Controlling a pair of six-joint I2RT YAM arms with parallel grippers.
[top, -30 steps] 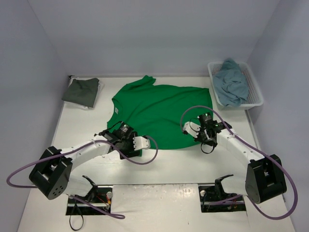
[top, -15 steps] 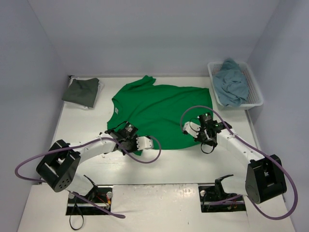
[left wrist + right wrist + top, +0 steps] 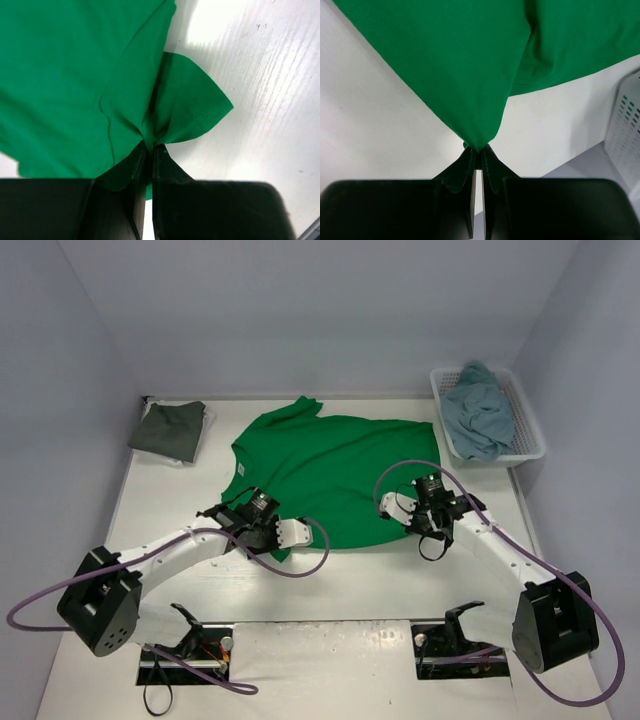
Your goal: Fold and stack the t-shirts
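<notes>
**Both grippers now hold the green shirt**

A second ago the left gripper [image 3: 148, 149] was wide open over the shirt. Now it has snapped shut on the cloth. The right arm has only moved a tiny bit.

The white table [image 3: 330, 590] is the biggest thing here. The green t-shirt [image 3: 330, 465] lies spread out flat in the middle of it, with its neck toward the left and its bottom edge toward the right. At the far right corner stands a white basket [image 3: 527, 415] with the teal-blue t-shirt [image 3: 478, 420] bunched up inside. At the far left corner sits the dark grey t-shirt [image 3: 170, 430], already folded small.

The left gripper is clamped tight on the near sleeve [image 3: 195, 110] of the green shirt, and the cloth puckers where the black fingers meet. The right gripper [image 3: 479, 150] is pinched tight on the near bottom corner [image 3: 480, 115], with the cloth hanging up from it in a little point.

This looks like the start of the first fold of the green shirt. It is not folded at all yet, and the teal-blue one waits in the basket.

Next, both arms probably need to lift the near side and carry it over to the far side. They should go up together and at the same speed, so the edge stays straight. If one pulls harder, the shirt may slide or twist.
</notes>
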